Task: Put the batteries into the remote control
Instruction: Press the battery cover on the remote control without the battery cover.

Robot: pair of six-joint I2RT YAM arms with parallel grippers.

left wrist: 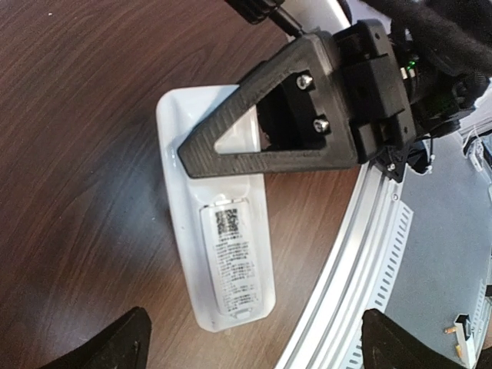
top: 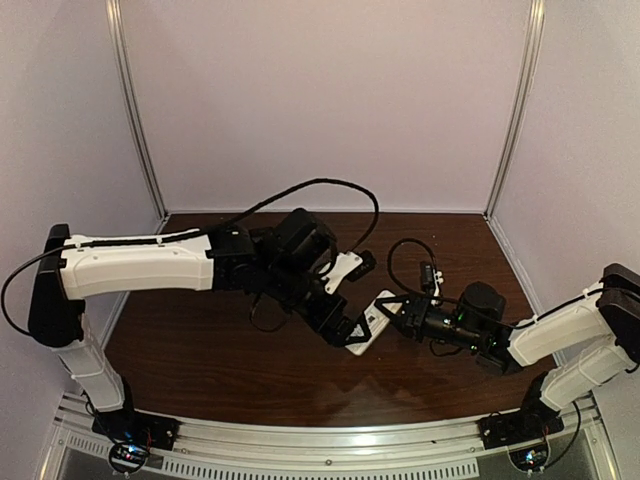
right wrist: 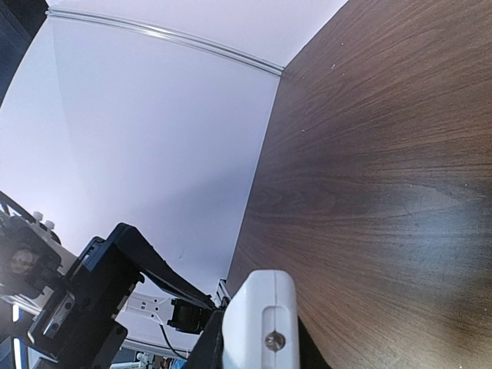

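Right now your left gripper [top: 349, 328] hangs over the small white rectangular remote control [top: 362, 343] near the middle of the dark brown wood-grain table [top: 220, 340]. Its jaws are spread wide and hold nothing. In your left wrist view the two black fingertips [left wrist: 115, 346] sit in the bottom corners, well apart, and neither touches the handset.

You can see the remote control [left wrist: 231, 261] held up above the table [left wrist: 77, 154] with its plain white back up. A printed label with a small square code is on the lower half. Its near end lies well away from the curved silver rail [left wrist: 346, 269] at the table's edge.

Your right gripper [top: 392, 308] comes in from the right and is closed on the far end of the handset. From the left wrist camera, one of its black triangular fingers [left wrist: 269, 161] lies across the upper part of the white back. Part of that back shows through the opening in the finger, though you cannot tell from this angle what lies in it.

From the right wrist camera you get only the white end of the remote control [right wrist: 261, 315] at the bottom of the view, with bare wood stretching away beyond it and black parts of the left arm to the side.
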